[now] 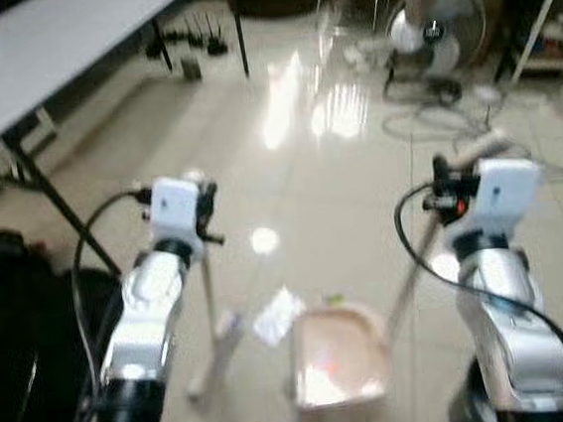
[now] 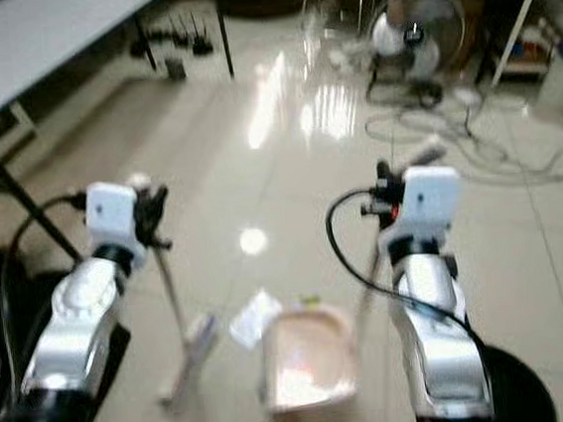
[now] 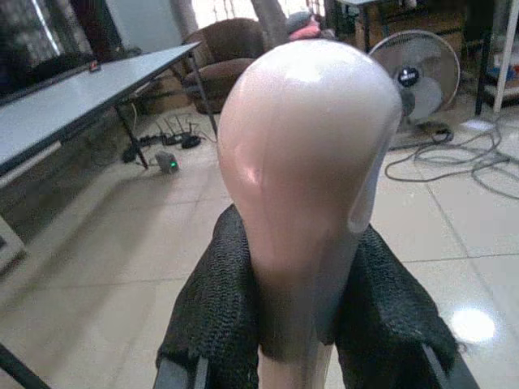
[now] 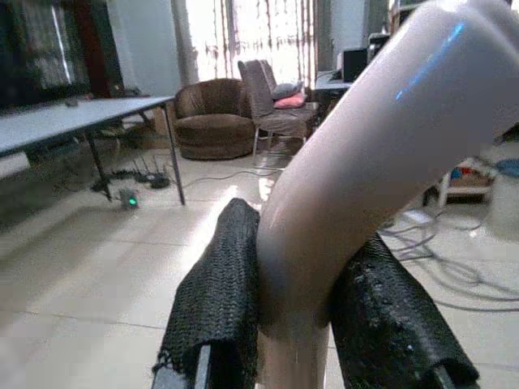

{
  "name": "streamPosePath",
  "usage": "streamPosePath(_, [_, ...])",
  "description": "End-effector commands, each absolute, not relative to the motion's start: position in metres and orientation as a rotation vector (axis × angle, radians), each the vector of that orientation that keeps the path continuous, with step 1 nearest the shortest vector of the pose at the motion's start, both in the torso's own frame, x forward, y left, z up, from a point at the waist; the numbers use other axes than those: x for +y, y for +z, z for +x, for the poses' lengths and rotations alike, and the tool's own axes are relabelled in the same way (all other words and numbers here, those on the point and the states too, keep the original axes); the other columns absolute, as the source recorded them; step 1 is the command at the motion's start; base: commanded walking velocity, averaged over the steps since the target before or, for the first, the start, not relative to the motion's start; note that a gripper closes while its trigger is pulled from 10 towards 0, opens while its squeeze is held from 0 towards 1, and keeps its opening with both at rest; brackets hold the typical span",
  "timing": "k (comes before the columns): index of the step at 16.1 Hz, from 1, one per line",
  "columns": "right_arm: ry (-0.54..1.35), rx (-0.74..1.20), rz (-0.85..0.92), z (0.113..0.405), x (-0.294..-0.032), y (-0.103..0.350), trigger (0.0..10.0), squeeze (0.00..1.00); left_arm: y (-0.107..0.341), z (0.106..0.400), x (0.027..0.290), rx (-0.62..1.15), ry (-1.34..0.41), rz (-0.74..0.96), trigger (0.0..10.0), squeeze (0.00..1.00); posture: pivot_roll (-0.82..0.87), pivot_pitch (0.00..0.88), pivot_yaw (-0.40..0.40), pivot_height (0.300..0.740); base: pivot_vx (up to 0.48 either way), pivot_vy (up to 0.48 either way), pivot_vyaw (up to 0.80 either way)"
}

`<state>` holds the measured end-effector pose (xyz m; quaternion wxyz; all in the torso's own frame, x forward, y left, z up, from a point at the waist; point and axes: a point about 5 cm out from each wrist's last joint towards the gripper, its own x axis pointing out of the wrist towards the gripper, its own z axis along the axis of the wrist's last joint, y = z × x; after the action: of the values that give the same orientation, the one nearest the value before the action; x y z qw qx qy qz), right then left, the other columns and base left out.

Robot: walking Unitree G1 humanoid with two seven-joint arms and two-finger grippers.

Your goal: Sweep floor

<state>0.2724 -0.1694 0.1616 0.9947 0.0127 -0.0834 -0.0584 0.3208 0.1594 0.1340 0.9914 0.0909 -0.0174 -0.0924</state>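
Broom handle (image 3: 304, 178) between left fingers (image 3: 215, 316)

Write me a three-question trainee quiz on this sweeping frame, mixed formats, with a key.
1. True or false: the left claw is shut on the broom handle.
2. Multiple choice: where does the white scrap of paper lie on the floor?
A. inside the dustpan
B. between the broom head and the dustpan
C. under the grey table
3. Fill in: the right claw grips the long handle of the ____.

Key
1. True. Both black fingers press the pale handle's sides.
2. B. It lies just left of the pink dustpan, right of the broom head; the grey table stands far back.
3. dustpan
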Motion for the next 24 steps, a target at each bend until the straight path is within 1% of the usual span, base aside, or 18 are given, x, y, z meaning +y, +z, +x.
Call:
streamPosePath(1, [-0.142,-0.186,0.001,0.270,-0.176,0.164,10.0,0.00,0.141,0.322,0.148,-0.064,-0.228,0.165,10.0,0.00,-0.12,0.067,0.060,0.740,0.000,0.000,0.00])
streamPosePath(5, [-0.134,-0.203,-0.019,0.271,-0.175,0.162,10.0,0.00,0.138,0.323,0.148,-0.064,-0.208,0.202,10.0,0.00,-0.12,0.074,0.050,0.740,0.000,0.000,0.00])
streamPosePath(6, [-0.128,-0.193,-0.025,0.272,-0.175,0.156,10.0,0.00,0.138,0.325,0.148,-0.065,-0.206,0.208,10.0,0.00,-0.11,0.087,0.040,0.740,0.000,0.000,0.00])
streamPosePath(9, [-0.127,-0.169,-0.064,0.269,-0.178,0.147,10.0,0.00,0.134,0.329,0.142,-0.063,-0.232,0.220,10.0,0.00,-0.08,0.139,0.024,0.740,0.000,0.000,0.00])
streamPosePath(11, [-0.137,-0.187,-0.068,0.268,-0.181,0.146,10.0,0.00,0.131,0.332,0.134,-0.065,-0.239,0.204,10.0,0.00,-0.07,0.192,0.034,0.740,0.000,0.000,0.00])
streamPosePath(12, [-0.145,-0.195,-0.075,0.270,-0.181,0.145,10.0,0.00,0.129,0.335,0.132,-0.070,-0.237,0.195,10.0,0.00,-0.07,0.223,0.050,0.740,0.000,0.000,0.00])
streamPosePath(14, [-0.160,-0.208,-0.083,0.275,-0.184,0.143,10.0,0.00,0.130,0.339,0.128,-0.086,-0.239,0.184,10.0,0.00,-0.07,0.246,0.071,0.740,0.000,0.000,0.00])
streamPosePath(15, [-0.176,-0.247,-0.091,0.283,-0.188,0.147,10.0,0.00,0.134,0.345,0.121,-0.098,-0.243,0.168,10.0,0.00,-0.05,0.269,0.070,0.740,0.000,0.000,0.00])
streamPosePath(16, [-0.182,-0.252,-0.088,0.285,-0.189,0.148,10.0,0.00,0.134,0.347,0.120,-0.102,-0.244,0.171,10.0,0.00,-0.05,0.272,0.071,0.740,0.000,0.000,0.00])
streamPosePath(17, [-0.187,-0.260,-0.082,0.288,-0.189,0.148,10.0,0.00,0.136,0.350,0.121,-0.106,-0.233,0.190,10.0,0.00,-0.02,0.299,0.084,0.740,0.000,0.000,0.00])
streamPosePath(20, [-0.178,-0.274,-0.121,0.296,-0.187,0.144,10.0,0.00,0.140,0.353,0.127,-0.133,-0.183,0.194,10.0,0.00,0.01,0.341,0.099,0.740,0.000,0.000,0.00])
streamPosePath(22, [-0.171,-0.295,-0.129,0.299,-0.185,0.146,10.0,0.00,0.139,0.351,0.130,-0.141,-0.173,0.193,10.0,0.00,0.00,0.357,0.098,0.740,0.000,0.000,0.00])
streamPosePath(24, [-0.162,-0.313,-0.177,0.306,-0.184,0.147,10.0,0.00,0.136,0.351,0.134,-0.143,-0.143,0.183,10.0,0.00,0.02,0.374,0.088,0.740,0.000,0.000,0.00])
